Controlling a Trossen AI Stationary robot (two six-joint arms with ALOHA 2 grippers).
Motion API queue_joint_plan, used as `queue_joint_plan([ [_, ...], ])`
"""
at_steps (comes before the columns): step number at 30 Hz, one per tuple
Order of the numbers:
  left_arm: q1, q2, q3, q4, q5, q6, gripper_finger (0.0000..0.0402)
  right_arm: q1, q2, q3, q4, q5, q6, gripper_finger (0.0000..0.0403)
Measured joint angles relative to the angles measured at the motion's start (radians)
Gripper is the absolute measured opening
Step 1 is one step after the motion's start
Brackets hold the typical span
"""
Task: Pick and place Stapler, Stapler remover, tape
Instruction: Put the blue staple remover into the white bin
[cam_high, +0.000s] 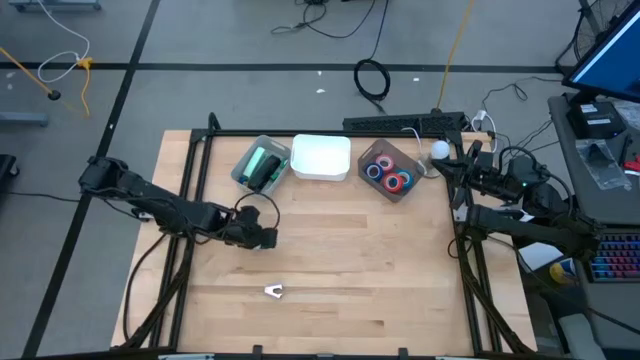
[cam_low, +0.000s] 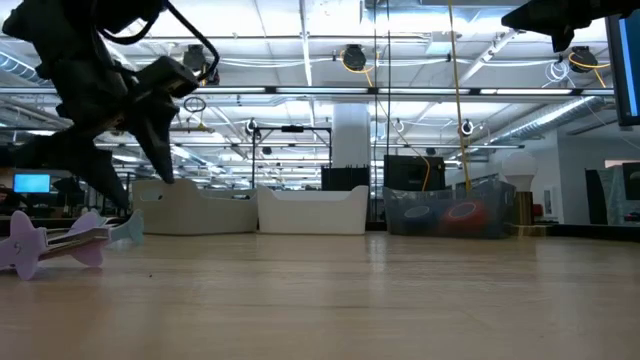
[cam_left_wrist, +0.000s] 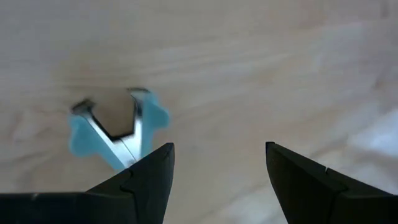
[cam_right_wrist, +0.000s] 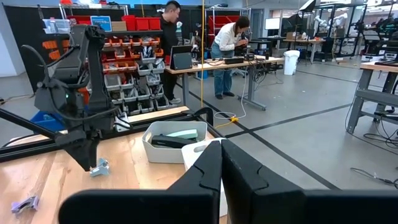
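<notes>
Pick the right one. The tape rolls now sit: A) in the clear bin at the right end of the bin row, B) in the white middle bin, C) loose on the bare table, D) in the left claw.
A: the high view shows the blue and red tape rolls inside the clear bin to the right of the white bin; the left claw is open and holds nothing.

Counter (cam_high: 340, 260) wide open in the middle; three bins (cam_high: 322, 158) line the far edge, staple remover (cam_high: 274, 291) near the front.
</notes>
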Motion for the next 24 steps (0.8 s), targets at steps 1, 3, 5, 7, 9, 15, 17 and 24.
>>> queue_joint_plan([
  [1, -0.003, 0.011, 0.002, -0.002, -0.016, -0.001, 0.0253, 0.0, 0.0, 0.0, 0.0, 0.0, 0.0, 0.0001],
  [3, -0.005, 0.03, 0.02, -0.011, -0.047, 0.0, 0.0253, 0.0, 0.0, 0.0, 0.0, 0.0, 0.0, 0.0001],
  [5, -0.007, 0.042, 0.049, -0.041, -0.07, 0.003, 0.0253, 0.0, 0.0, 0.0, 0.001, 0.0, 0.001, 0.0001],
  [7, -0.008, 0.055, 0.089, -0.096, -0.091, 0.021, 0.0253, 0.0, 0.0, 0.0, 0.0, 0.0, 0.008, 0.0001],
  [9, -0.008, 0.061, 0.135, -0.184, -0.109, 0.039, 0.0253, 0.0, 0.0, 0.0, 0.001, 0.0, 0.01, 0.0001],
  [15, -0.008, 0.104, 0.174, -0.318, -0.083, 0.014, 0.0253, 0.0, 0.0, 0.0, 0.001, 0.0, 0.01, 0.0001],
  [17, -0.008, 0.12, 0.175, -0.304, -0.032, 0.012, 0.0253, 0.0, 0.0, 0.0, 0.0, 0.0, 0.01, 0.0001],
  [24, -0.008, 0.135, 0.175, -0.298, 0.013, 0.012, 0.0253, 0.0, 0.0, 0.0, 0.0, 0.0, 0.006, 0.0001],
])
